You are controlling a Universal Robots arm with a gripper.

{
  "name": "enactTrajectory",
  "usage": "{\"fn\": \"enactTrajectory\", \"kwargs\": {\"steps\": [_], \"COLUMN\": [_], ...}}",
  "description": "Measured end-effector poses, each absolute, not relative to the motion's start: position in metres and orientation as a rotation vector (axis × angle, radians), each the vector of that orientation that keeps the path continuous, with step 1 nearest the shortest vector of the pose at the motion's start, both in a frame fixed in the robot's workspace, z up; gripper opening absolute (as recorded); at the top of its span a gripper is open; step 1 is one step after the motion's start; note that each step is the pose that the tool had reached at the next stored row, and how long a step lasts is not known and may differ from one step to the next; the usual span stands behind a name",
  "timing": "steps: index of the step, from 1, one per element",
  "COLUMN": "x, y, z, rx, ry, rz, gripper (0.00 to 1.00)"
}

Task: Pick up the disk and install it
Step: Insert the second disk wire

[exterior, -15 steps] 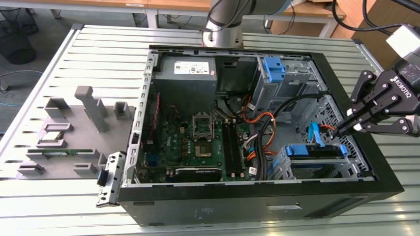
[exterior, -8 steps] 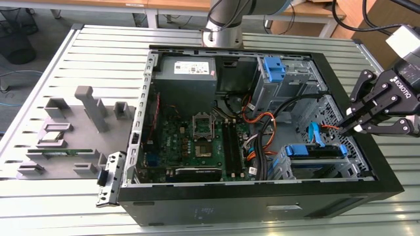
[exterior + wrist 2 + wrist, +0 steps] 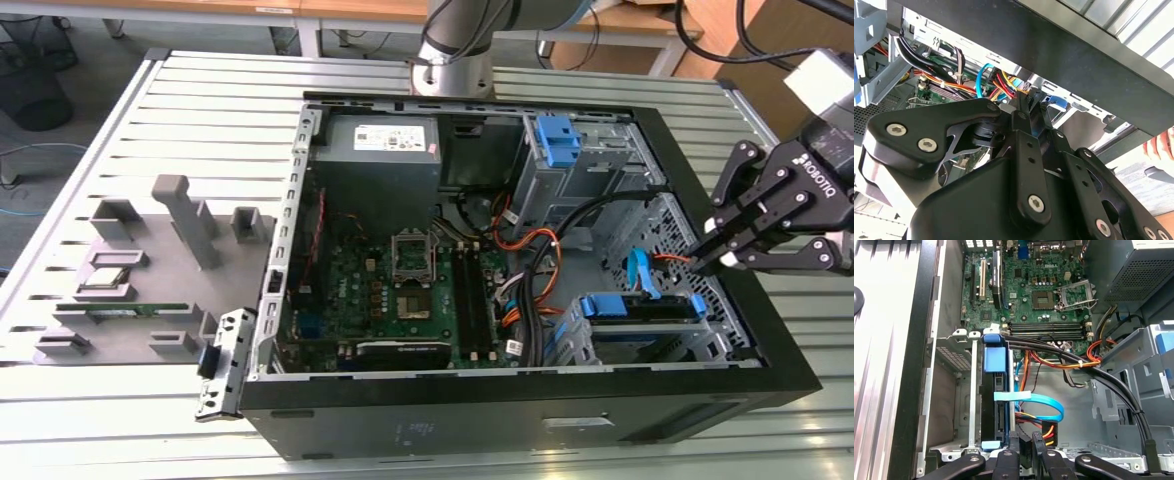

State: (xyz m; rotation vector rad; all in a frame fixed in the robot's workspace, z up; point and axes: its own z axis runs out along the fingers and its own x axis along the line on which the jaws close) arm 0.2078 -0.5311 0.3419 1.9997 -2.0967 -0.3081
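The disk (image 3: 645,306) sits in the drive cage at the near corner of the open computer case (image 3: 534,415), on the exterior view's right, with its blue rails showing. In the first wrist view the disk (image 3: 995,390) is seen edge-on between the cage's metal walls. My gripper (image 3: 707,262) hangs just over the case's wall on that side, beside the cage, with its fingers slightly open. In both wrist views the fingertips (image 3: 1006,456) (image 3: 1026,100) reach a black plug (image 3: 1025,439) with red and yellow wires behind the disk. Whether the plug is gripped is hidden.
A light blue flat cable (image 3: 1046,407) and thick black cables (image 3: 587,215) cross the case beside the cage. The motherboard (image 3: 400,280), a grey supply box (image 3: 384,140) and a blue bracket (image 3: 557,135) fill the case. A grey parts fixture (image 3: 147,260) lies on the exterior view's left. A person's hand (image 3: 1160,145) is nearby.
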Motion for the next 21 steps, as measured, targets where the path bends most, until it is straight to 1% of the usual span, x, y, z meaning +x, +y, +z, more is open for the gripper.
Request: {"fn": "enactTrajectory", "kwargs": {"steps": [9, 21], "x": [0.216, 0.216], "y": [-0.527, -0.52], "z": [0.342, 0.342], "rx": [1.988, 1.971], "ry": [-2.089, -2.081], "rz": [-0.301, -0.267], "gripper": [0.25, 0.25]}}
